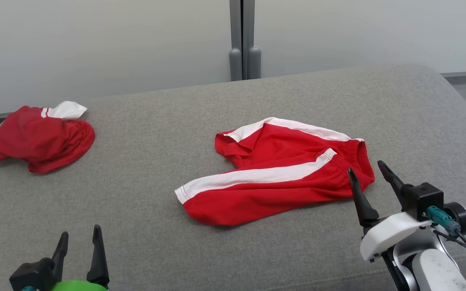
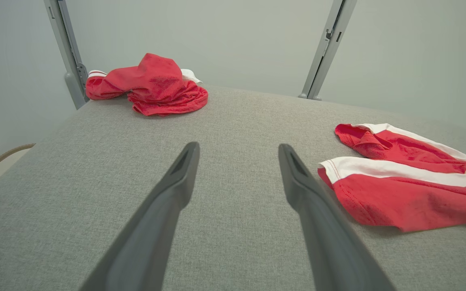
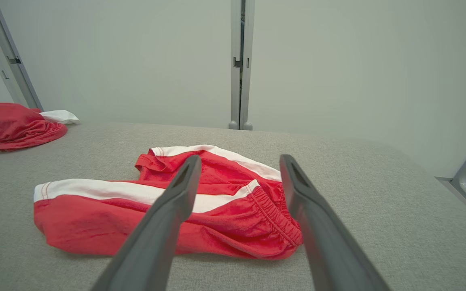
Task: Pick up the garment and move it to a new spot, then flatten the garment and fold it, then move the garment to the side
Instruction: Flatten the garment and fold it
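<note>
Here the right gripper (image 1: 365, 166) stands spread wide and empty, the waistband of the red-and-white shorts (image 1: 273, 190) lying on the grey worktop (image 1: 156, 121) just beyond its tips. The left gripper (image 1: 80, 230), also spread and empty, has the shorts ahead to its right and 1 crumpled red garment (image 1: 34, 137) farther ahead-left.

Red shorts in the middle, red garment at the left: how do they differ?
The red shorts lie spread out; the crumpled garment is bunched in a heap. The red shorts sit by the right pincer; the crumpled garment lies far left. Both are red with white trim.
</note>
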`<state>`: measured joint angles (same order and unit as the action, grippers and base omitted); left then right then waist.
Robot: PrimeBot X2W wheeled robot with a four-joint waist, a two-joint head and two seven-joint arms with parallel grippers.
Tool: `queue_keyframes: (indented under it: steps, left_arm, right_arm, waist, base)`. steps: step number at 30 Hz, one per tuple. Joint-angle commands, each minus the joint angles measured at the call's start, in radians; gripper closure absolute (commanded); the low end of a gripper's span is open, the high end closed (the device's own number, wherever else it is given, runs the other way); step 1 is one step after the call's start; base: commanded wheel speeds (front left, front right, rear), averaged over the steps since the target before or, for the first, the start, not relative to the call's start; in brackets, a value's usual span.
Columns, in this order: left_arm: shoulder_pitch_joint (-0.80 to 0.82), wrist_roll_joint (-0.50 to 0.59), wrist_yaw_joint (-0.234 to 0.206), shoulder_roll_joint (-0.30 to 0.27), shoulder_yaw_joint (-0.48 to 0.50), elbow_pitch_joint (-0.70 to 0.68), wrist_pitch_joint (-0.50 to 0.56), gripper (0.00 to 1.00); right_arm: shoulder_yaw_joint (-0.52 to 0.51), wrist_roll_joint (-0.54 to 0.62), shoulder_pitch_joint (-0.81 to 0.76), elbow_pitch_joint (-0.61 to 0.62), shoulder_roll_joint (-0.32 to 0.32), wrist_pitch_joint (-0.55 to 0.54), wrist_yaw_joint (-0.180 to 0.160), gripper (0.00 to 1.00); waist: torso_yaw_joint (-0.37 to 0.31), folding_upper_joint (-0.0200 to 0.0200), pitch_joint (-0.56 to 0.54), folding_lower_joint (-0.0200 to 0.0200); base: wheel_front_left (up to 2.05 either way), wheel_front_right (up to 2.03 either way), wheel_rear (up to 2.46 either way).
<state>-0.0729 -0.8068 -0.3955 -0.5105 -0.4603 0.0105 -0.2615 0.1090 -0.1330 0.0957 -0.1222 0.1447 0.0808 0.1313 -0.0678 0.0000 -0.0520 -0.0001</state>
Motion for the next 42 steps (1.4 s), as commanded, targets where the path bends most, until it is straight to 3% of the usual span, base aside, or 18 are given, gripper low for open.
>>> queue_keyframes:
  steps: [1, 6, 11, 18, 24, 32, 42]
  left_arm:
    - [-0.009, 0.011, -0.003, 0.003, -0.001, 0.0, -0.004, 0.0]
    - [0.01, 0.014, 0.0, 0.011, -0.013, 0.008, 0.003, 0.0]
    - [0.039, 0.023, 0.006, 0.028, -0.041, 0.006, 0.022, 0.0]
    - [0.12, 0.053, 0.033, 0.085, -0.115, 0.014, 0.049, 0.0]
    - [0.19, 0.078, 0.056, 0.126, -0.155, 0.035, 0.053, 0.0]
    - [0.249, 0.096, 0.077, 0.146, -0.175, 0.056, 0.05, 0.0]
    - [0.283, 0.103, 0.09, 0.159, -0.18, 0.085, 0.04, 0.0]
  right_arm:
    - [0.001, -0.002, 0.002, -0.002, -0.001, 0.002, -0.001, 0.0]
    - [0.009, -0.009, 0.013, -0.017, -0.007, -0.004, -0.001, 0.0]
    - [0.021, -0.029, 0.055, -0.051, 0.029, -0.049, -0.001, 0.0]
    - [0.065, -0.135, 0.177, -0.141, 0.14, -0.158, -0.001, 0.0]
    - [0.113, -0.294, 0.318, -0.23, 0.22, -0.268, -0.001, 0.0]
    - [0.2, -0.427, 0.457, -0.33, 0.317, -0.394, -0.001, 0.0]
    - [0.365, -0.567, 0.533, -0.389, 0.395, -0.513, -0.001, 0.03]
  waist:
    - [0.0, 0.0, 0.002, 0.0001]
    - [0.001, 0.0, 0.01, 0.0001]
    - [0.011, 0.0, 0.031, 0.0001]
    - [0.041, 0.0, 0.082, 0.0001]
    - [0.073, 0.0, 0.145, 0.0001]
    - [0.131, 0.0, 0.217, 0.0001]
    - [0.176, 0.0, 0.26, 0.0001]
  base:
    - [0.0, 0.0, 0.0]
    - [0.0, 0.0, 0.0]
    - [0.0, 0.0, 0.0]
    - [0.0, 0.0, 0.0]
    - [0.0, 0.0, 0.0]
    - [0.0, 0.0, 0.0]
    - [0.0, 0.0, 0.0]
